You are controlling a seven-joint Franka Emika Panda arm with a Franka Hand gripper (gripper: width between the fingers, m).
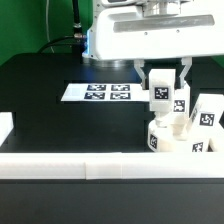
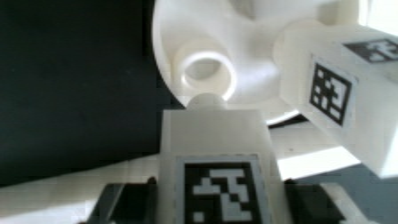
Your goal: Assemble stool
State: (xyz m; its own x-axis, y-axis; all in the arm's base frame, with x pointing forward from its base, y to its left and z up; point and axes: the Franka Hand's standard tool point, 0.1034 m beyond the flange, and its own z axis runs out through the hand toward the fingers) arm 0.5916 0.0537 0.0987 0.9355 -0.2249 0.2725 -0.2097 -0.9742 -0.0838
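Clenching 1 tagged leg (image 1: 160,93), the end effector (image 1: 162,100) hides its lower end; the seat (image 2: 222,50) is cropped.

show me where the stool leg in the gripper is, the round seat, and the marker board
Leg in the gripper (image 1: 161,93), exterior view: on its tagged face between the fingers.
Round seat (image 2: 214,35), wrist view: on its white face above the socket hole.
Marker board (image 1: 77,92), exterior view: on its bare white end.
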